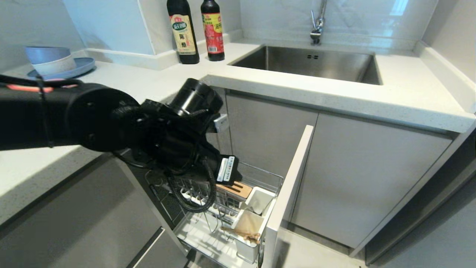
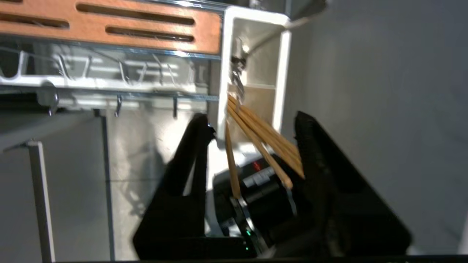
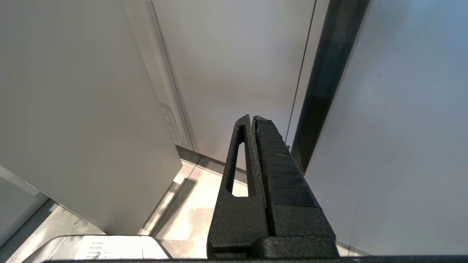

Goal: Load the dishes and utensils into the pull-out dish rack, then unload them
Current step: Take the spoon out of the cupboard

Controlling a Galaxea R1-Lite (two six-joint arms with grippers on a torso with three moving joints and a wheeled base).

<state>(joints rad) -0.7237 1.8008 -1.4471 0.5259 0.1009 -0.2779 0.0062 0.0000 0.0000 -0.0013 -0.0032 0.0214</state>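
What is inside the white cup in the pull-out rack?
Wooden chopsticks lean out of the white utensil cup, between the open fingers of the left gripper. A metal handle shows deeper in. The cup's bottom is hidden by its walls.

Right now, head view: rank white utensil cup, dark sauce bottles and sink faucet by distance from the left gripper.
From the left gripper:
1. White utensil cup, just below, in the pull-out rack.
2. Dark sauce bottles, on the counter behind.
3. Sink faucet, far back right.
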